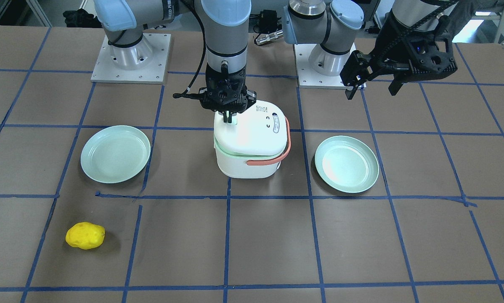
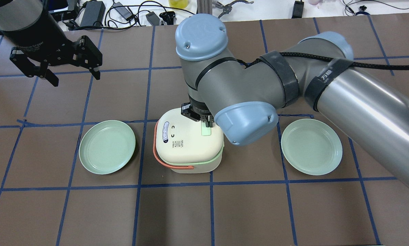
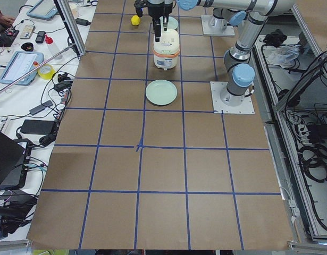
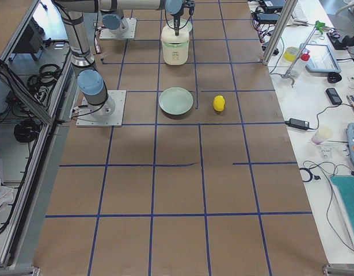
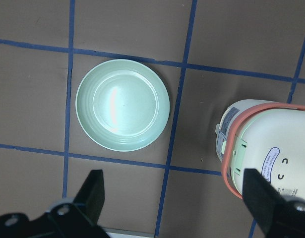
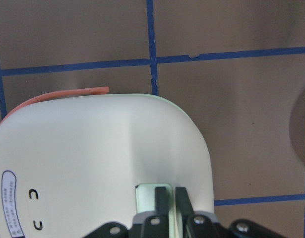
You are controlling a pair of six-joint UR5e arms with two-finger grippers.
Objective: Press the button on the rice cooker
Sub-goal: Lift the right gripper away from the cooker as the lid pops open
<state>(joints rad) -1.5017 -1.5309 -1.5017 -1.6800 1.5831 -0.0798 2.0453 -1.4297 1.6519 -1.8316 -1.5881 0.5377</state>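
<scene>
The white rice cooker [image 1: 252, 143] with an orange handle stands mid-table; it also shows in the overhead view [image 2: 187, 143] and the left wrist view [image 5: 264, 153]. Its pale green button [image 2: 207, 130] sits on the lid's edge opposite the handle. My right gripper [image 1: 228, 118] is shut, fingers together, with the tips down on the button [image 6: 145, 198]. My left gripper [image 2: 75, 77] is open and empty, high above the table to the cooker's left; its fingers [image 5: 90, 193] frame a green plate.
Two pale green plates lie either side of the cooker, one [image 2: 107, 147] on my left and one [image 2: 311, 147] on my right. A yellow lumpy object [image 1: 85, 235] lies at the far right of the table. Blue tape lines grid the brown table.
</scene>
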